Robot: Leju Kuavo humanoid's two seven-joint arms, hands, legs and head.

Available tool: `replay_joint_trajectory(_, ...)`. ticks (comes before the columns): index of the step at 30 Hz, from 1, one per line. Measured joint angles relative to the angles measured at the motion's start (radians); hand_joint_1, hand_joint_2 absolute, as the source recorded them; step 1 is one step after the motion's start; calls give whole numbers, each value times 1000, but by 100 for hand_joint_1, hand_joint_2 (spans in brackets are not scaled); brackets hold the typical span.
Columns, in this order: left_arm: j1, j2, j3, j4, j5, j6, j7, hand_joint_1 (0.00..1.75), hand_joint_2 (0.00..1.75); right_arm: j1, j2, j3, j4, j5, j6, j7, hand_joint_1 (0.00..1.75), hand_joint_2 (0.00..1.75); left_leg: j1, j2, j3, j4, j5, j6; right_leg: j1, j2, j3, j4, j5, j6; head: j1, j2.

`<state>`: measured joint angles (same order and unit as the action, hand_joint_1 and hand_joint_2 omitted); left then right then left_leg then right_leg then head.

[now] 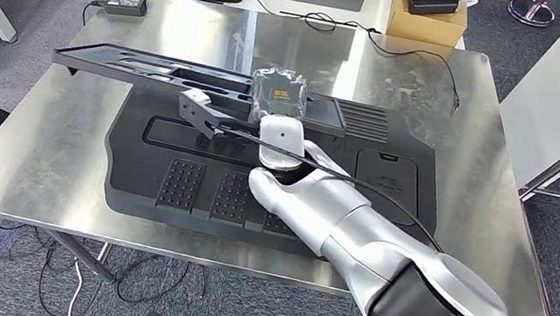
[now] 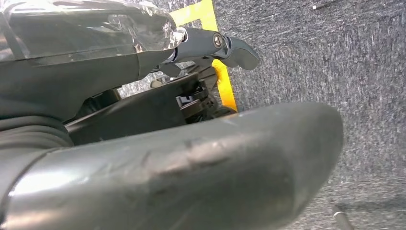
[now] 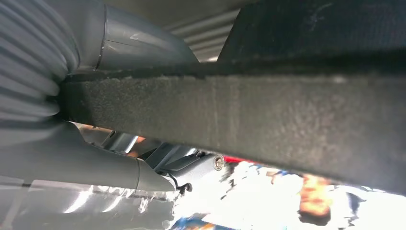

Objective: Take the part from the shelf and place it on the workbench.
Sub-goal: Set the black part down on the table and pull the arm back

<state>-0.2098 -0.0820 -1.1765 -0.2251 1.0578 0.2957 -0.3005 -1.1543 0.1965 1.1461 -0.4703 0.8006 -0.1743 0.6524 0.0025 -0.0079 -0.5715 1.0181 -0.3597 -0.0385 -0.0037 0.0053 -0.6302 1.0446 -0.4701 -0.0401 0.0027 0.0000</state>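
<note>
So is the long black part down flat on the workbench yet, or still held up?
Still held up: the right hand grips the long black part, which stands clear above the black panel lying on the workbench.

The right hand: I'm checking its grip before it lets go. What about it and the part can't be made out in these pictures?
- Head view: the right hand holds the long black part above the black moulded panel; its wrist cover hides the fingers.
- Right wrist view: the part blocks the picture; where the fingers touch it is hidden.
- Head view: whether the part touches the panel cannot be told.
- Left wrist view: the left hand shows too close to read.
</note>
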Motion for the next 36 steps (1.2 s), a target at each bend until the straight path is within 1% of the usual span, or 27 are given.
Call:
replay_joint_trajectory(2,4,0,0,0,-9,-3,4,0,0,-13,-15,5,3,44,36,25,175,175,0,0,0,0,0,0,0,0,0,0,0,0,0,0)
replay_joint_trajectory(5,8,0,0,0,-13,-11,8,0,0,-21,-37,8,5,70,74,31,175,175,0,0,0,0,0,0,0,0,0,0,0,0,0,0)
replay_joint_trajectory(12,9,0,0,0,-16,-15,9,0,0,-21,-63,10,7,70,90,31,175,175,0,1,0,0,0,0,0,0,0,0,1,0,0,0)
replay_joint_trajectory(15,8,0,0,0,-27,-14,18,0,0,-19,-68,10,7,68,114,28,175,175,0,1,0,0,0,0,0,0,0,0,1,0,0,0)
replay_joint_trajectory(19,8,0,0,0,-38,-28,31,0,175,0,-79,10,7,46,149,4,0,0,0,1,0,0,0,0,0,0,0,0,1,0,0,0)
replay_joint_trajectory(22,8,0,0,0,-43,-36,38,0,175,21,-83,8,8,8,167,-32,0,0,0,1,0,0,0,0,0,0,0,0,1,0,0,0)
replay_joint_trajectory(26,9,0,0,0,-44,-36,41,0,0,34,-84,1,10,-7,174,-58,0,0,0,1,0,0,0,0,0,0,0,0,1,0,0,0)
replay_joint_trajectory(32,12,0,0,0,-51,-39,31,0,0,41,-83,-18,10,-38,180,-104,0,0,0,1,0,0,0,0,0,0,0,0,1,0,0,0)
replay_joint_trajectory(36,16,0,0,0,-55,-56,22,0,0,48,-82,-29,8,-53,170,-153,0,0,0,1,0,0,0,0,0,0,1,0,1,0,0,0)
